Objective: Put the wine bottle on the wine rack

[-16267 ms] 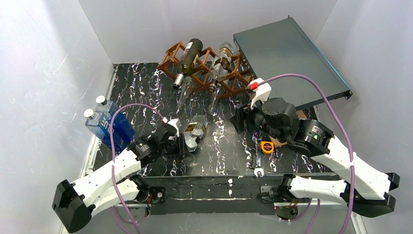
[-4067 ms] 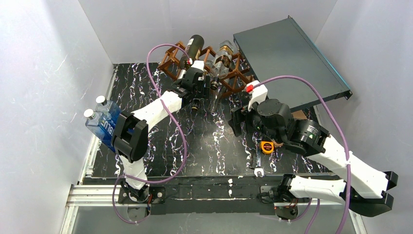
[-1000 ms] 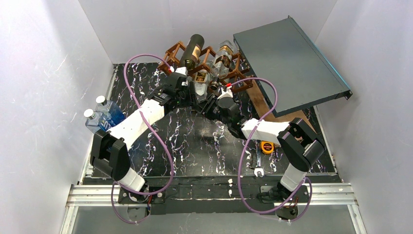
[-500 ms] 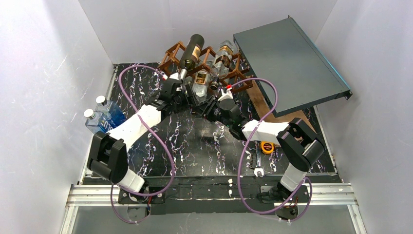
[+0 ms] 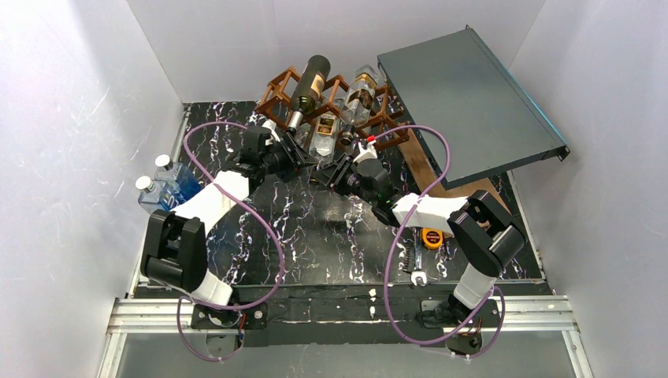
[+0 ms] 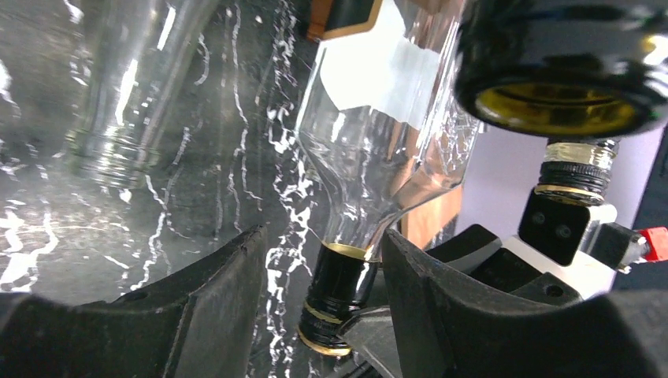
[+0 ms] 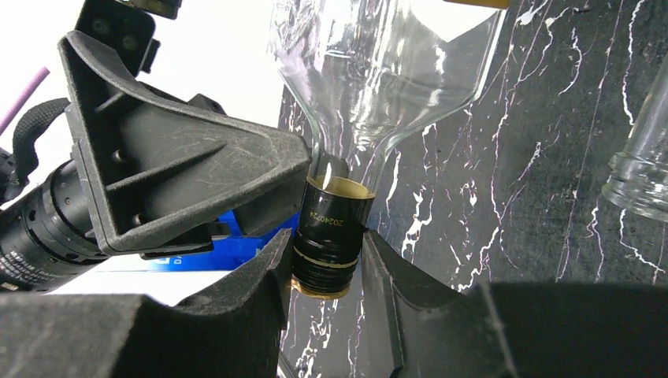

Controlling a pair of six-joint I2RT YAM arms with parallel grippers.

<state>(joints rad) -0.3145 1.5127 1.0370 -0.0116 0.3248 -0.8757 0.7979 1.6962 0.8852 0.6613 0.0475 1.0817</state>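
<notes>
The wine bottle [image 5: 322, 135] is clear glass with a white label and a black, gold-rimmed cap [image 7: 328, 250]. It lies neck-down in a lower opening of the reddish-brown wine rack [image 5: 277, 85]. My right gripper [image 7: 327, 240] is shut on the cap from below. My left gripper [image 6: 323, 244] straddles the neck [image 6: 370, 228] just above the cap. Its right finger touches the glass, and a gap shows at its left finger [image 6: 197, 307]. In the top view the left gripper [image 5: 301, 159] and right gripper [image 5: 328, 168] meet in front of the rack.
The rack also holds a dark bottle [image 5: 309, 81] and another clear bottle [image 5: 361, 93]. An empty clear neck [image 7: 640, 179] hangs close beside. A large dark grey panel [image 5: 465, 87] leans at the right. Blue bottles [image 5: 169, 193] stand at the left edge, and a tape measure [image 5: 431, 236] lies near the front.
The left arm has drawn back to the left, its gripper now lower on the bottle's neck. The right gripper has stayed shut on the cap.
</notes>
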